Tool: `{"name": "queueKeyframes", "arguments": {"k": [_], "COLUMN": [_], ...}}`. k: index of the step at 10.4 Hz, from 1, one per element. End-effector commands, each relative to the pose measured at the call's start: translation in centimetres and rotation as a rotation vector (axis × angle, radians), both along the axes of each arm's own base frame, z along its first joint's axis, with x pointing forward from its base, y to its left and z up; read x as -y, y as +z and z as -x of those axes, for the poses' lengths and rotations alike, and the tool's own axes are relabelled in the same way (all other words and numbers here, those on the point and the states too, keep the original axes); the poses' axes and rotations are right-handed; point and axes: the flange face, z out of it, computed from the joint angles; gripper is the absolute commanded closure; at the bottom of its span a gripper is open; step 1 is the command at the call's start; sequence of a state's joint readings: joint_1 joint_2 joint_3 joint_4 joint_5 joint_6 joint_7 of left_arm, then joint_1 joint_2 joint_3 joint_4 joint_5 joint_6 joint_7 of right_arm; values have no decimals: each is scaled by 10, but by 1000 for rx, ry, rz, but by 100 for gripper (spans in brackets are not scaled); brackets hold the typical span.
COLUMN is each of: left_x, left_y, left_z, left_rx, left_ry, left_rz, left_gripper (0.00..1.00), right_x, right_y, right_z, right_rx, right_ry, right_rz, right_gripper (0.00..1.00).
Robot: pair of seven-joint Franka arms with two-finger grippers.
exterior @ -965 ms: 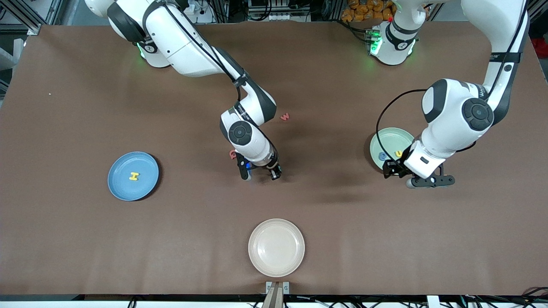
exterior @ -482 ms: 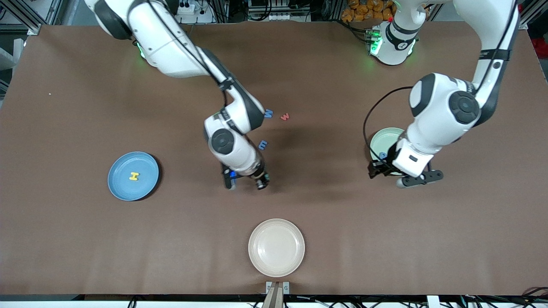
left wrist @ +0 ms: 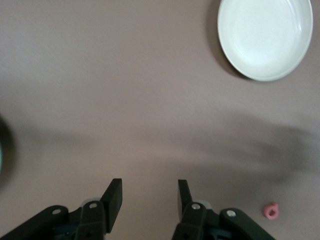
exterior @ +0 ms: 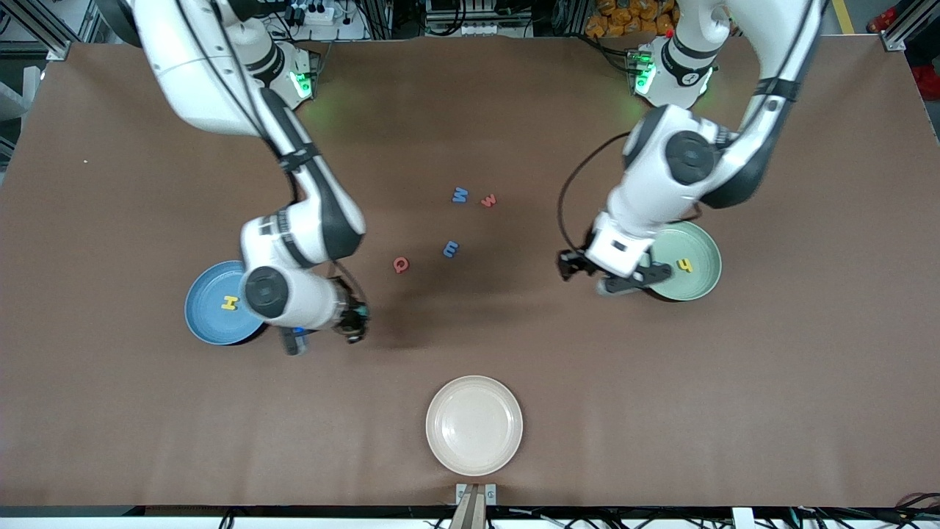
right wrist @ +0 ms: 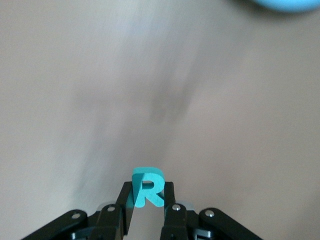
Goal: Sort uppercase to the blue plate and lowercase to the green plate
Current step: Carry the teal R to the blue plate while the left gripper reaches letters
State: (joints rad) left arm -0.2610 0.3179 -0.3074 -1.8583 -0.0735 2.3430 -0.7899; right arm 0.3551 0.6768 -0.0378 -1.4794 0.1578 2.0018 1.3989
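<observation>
My right gripper is shut on a teal R, held upright between its fingers. In the front view it hangs over the table just beside the blue plate, which holds a yellow H. My left gripper is open with nothing in it. It is over the table beside the green plate, which holds a yellow h. A blue W, a red w, a blue m and a red Q lie mid-table.
A cream-white plate sits near the table's front edge, nearer the camera than the letters, and also shows in the left wrist view. The red Q shows small beside my left gripper's fingers. The left arm covers part of the green plate.
The right arm swung from mid-table toward the blue plate with the R, uncovering the Q and the blue letters. The left arm moved off the green plate toward mid-table, uncovering the yellow h.
</observation>
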Motion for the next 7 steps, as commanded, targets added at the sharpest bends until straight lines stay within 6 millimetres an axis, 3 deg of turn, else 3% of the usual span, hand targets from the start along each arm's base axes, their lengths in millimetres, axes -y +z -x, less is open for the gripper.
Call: {"name": "queueKeyframes", "arguments": {"k": [1, 3, 5, 6, 7], "left_x": [41, 71, 105, 118, 132], "left_y": [-12, -32, -63, -73, -81], "left_z": [15, 35, 52, 55, 58], "left_rx": [-28, -27, -15, -17, -23], "left_ry": [26, 57, 90, 119, 149], "left_rz": [-16, -60, -81, -81, -82], "left_gripper": [47, 48, 48, 48, 48], "right_x": [79, 145, 192, 213, 218], "right_y": [3, -12, -26, -30, -30], "right_z": [30, 39, 46, 48, 47], "right_rx": [-45, -92, -132, -144, -145], "right_ry": [132, 209, 235, 249, 257], "right_rz": [65, 90, 113, 124, 120], "right_gripper": [100, 100, 100, 100, 100]}}
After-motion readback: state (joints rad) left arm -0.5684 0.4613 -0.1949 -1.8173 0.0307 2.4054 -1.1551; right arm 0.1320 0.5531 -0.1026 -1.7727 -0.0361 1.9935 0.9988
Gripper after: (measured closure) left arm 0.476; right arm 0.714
